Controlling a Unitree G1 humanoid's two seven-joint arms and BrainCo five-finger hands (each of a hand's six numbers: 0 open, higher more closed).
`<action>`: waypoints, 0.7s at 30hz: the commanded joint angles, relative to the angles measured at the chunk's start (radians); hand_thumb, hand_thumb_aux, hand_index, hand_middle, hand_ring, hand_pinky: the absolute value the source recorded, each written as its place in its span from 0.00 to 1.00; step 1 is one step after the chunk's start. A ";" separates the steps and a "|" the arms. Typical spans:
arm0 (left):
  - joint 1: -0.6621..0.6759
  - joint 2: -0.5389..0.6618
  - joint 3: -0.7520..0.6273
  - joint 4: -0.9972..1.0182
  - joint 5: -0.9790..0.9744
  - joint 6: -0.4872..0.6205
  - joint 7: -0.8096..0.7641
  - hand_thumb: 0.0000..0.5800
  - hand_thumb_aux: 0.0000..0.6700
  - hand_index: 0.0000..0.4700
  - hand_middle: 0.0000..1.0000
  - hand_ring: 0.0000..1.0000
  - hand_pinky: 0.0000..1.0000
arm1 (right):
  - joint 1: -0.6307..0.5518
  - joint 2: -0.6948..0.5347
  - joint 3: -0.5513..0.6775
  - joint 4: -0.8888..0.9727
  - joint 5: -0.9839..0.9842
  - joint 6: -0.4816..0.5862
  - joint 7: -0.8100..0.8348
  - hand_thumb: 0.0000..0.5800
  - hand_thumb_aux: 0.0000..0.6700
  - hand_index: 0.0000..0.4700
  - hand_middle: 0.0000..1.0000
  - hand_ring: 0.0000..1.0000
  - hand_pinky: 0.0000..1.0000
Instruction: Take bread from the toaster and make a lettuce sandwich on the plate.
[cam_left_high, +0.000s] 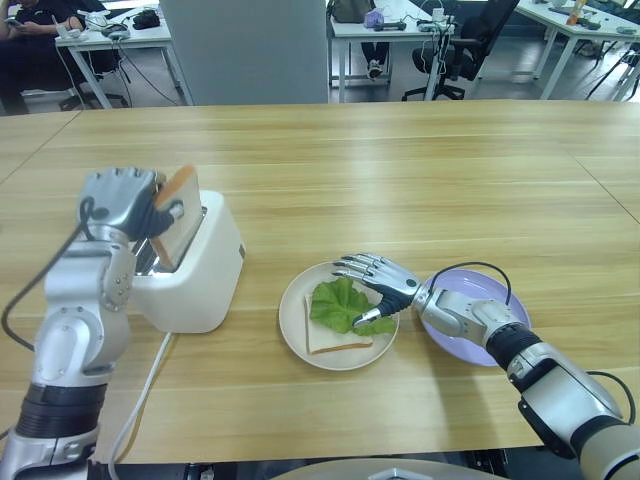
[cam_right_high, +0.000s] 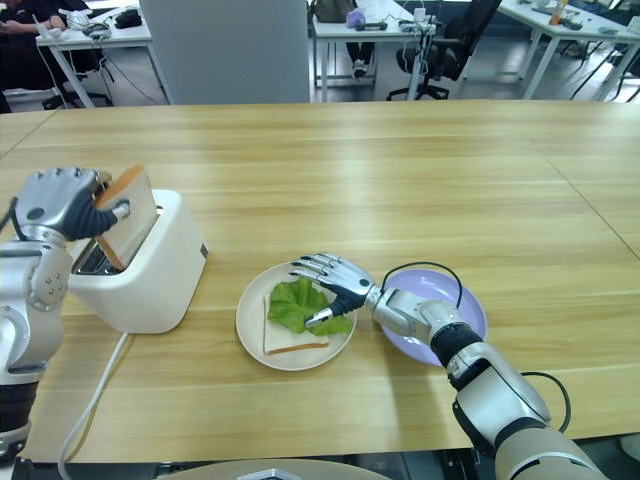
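While the left hand (cam_left_high: 122, 200) is clamping its fingers on the browned bread slice (cam_left_high: 186, 238) standing in the white toaster (cam_left_high: 205, 278), the right hand (cam_left_high: 385, 281), fingers spread, is hovering over the green lettuce leaf (cam_left_high: 332, 303) on the round cream plate (cam_left_high: 291, 322).

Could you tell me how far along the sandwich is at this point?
Done: one bread slice lies on the plate with lettuce on it. In hand: the left hand grips a second slice, tilted and partly out of the toaster; the right hand is open over the lettuce. Left: carry that slice over and set it on the lettuce.
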 joint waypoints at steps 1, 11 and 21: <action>-0.043 0.031 0.043 -0.070 -0.070 -0.043 -0.017 1.00 1.00 0.98 1.00 1.00 1.00 | -0.004 -0.041 -0.028 -0.062 0.022 -0.003 0.002 0.00 0.00 0.00 0.00 0.00 0.00; -0.165 -0.010 -0.045 -0.066 -0.508 -0.112 -0.285 1.00 1.00 0.98 1.00 1.00 1.00 | 0.171 -0.256 -0.188 -0.516 -0.027 -0.003 -0.118 0.00 0.00 0.00 0.00 0.00 0.00; -0.215 -0.178 -0.278 0.236 -0.759 -0.225 -0.487 1.00 1.00 0.98 1.00 1.00 1.00 | 0.350 -0.382 -0.323 -0.874 -0.168 0.018 -0.263 0.00 0.00 0.00 0.00 0.00 0.00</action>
